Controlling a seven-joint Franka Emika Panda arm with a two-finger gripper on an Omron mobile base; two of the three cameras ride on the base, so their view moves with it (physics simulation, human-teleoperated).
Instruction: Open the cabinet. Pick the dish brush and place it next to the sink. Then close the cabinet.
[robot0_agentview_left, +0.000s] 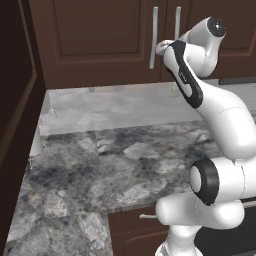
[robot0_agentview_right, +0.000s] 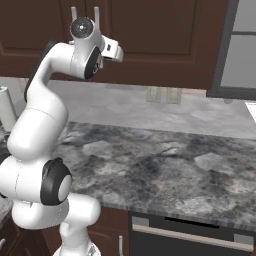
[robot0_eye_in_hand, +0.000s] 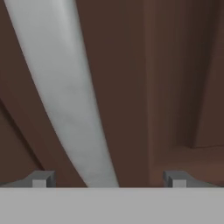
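Marbled grey counter (robot0_agentview_left: 100, 170) runs below the shut cabinet (robot0_agentview_left: 100, 35); hand (robot0_eye_in_hand: 107, 179) spread apart around its handle (robot0_eye_in_hand: 65, 96)

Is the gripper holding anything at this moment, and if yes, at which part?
Nothing is held. The gripper is open, with the cabinet door's silver handle between its fingertips, not clamped.
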